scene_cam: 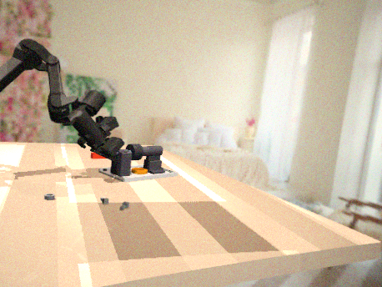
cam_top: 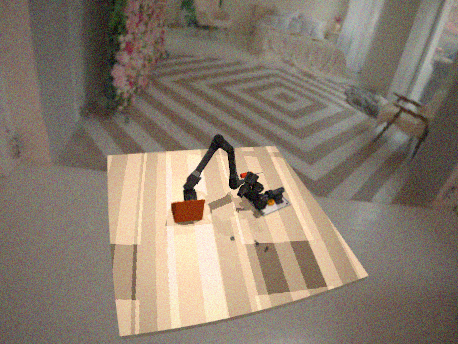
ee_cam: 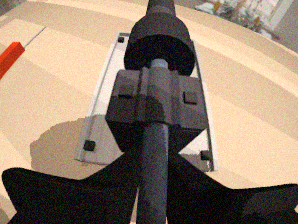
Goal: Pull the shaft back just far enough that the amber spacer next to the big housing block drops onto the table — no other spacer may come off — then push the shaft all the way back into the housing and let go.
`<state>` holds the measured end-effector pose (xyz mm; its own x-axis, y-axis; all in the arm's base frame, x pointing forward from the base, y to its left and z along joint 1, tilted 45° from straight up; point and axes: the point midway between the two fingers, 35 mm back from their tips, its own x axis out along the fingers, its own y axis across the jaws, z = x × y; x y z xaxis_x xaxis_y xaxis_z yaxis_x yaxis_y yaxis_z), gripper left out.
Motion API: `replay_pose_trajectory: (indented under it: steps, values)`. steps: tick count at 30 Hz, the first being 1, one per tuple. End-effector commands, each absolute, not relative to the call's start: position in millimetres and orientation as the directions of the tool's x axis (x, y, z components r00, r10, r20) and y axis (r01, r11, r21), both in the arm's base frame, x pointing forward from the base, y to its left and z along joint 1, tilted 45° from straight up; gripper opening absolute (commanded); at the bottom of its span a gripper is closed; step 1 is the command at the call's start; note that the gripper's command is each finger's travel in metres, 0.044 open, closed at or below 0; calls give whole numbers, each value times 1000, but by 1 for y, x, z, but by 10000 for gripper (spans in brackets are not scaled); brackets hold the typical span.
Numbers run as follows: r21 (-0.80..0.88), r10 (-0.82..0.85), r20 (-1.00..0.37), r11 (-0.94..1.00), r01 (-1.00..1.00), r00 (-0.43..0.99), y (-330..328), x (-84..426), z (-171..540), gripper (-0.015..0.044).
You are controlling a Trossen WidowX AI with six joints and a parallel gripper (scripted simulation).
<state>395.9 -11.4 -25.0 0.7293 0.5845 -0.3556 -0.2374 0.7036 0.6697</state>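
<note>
The amber spacer (cam_top: 271, 202) (scene_cam: 139, 171) lies flat on the white base plate (cam_top: 281, 208) (scene_cam: 168, 174) (ee_cam: 103, 85), below the gap between two dark supports; the wrist view hides it. The grey shaft (ee_cam: 155, 185) runs through the near block (scene_cam: 122, 163) (ee_cam: 190, 115) and shows beyond it, entering a wide dark round part (scene_cam: 134, 152) (ee_cam: 159, 47). Behind that is a dark cylinder (scene_cam: 153, 151) on a pedestal. No separate spacers can be made out on the shaft. My gripper (ee_cam: 152, 148) is shut on the shaft, just outside the near block.
A red-orange handled tool (cam_top: 244, 175) (scene_cam: 99, 155) (ee_cam: 10, 59) lies beside the plate. Three small dark pieces lie on the table, one (cam_top: 232, 238) (scene_cam: 49, 197) apart from the other two. An orange-brown panel (cam_top: 188, 211) stands by the arm's base.
</note>
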Motion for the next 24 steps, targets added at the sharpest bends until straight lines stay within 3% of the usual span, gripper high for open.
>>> replay_pose_trajectory:
  steps: [1, 11, 24]
  values:
    - [669, 585, -353, 704, -240, 731, -11, 400, -23, 0]
    - [669, 585, -353, 704, -240, 731, -11, 400, -23, 0]
    - [670, 584, -357, 704, -237, 729, -13, 395, -24, 341]
